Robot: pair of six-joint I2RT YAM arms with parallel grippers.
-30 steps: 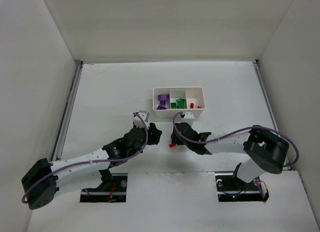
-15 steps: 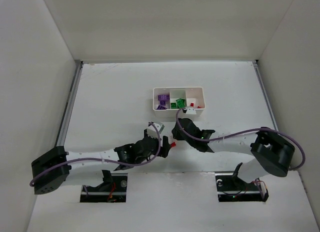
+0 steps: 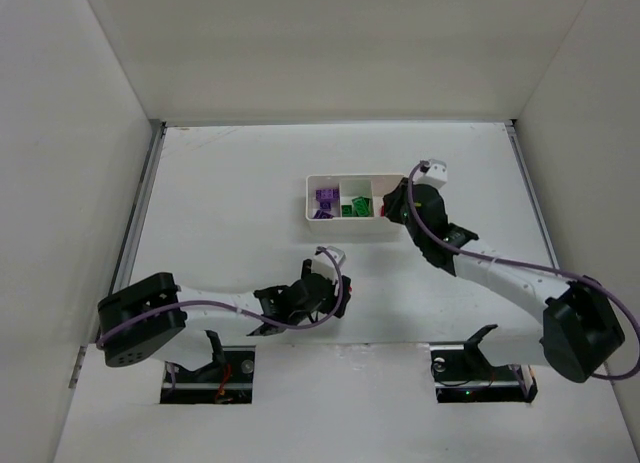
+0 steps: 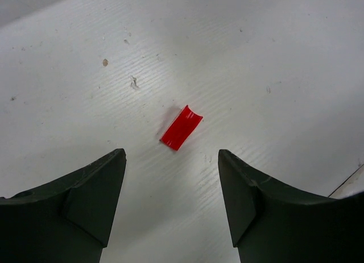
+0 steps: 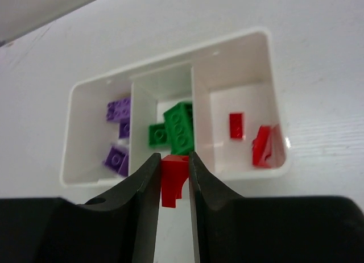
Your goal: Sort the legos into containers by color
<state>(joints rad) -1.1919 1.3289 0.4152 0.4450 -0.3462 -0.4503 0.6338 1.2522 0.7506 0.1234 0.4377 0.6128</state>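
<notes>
The left gripper hung low over the white table with its jaws moderately apart and nothing between them. A small, flat red plastic brick lay loose on the bare surface just ahead of the gap, turned at a slant to the jaws. The right gripper was closed narrowly on a second red brick, pinched across its sides, at the near wall of the white rectangular plastic tray. From the wrist view it lined up roughly with the divider between the middle and right compartments; which one it hung over could not be told. The tray held purple bricks in the left compartment, green bricks in the middle and red pieces in the right. The loose brick looked feather-light, hard and smooth, so it would likely skate or flip if nudged by one finger first. The surest hold seemed to be across its short width on the two long flat sides, with the jaws turned to match its slant and set down astride it before closing.
</notes>
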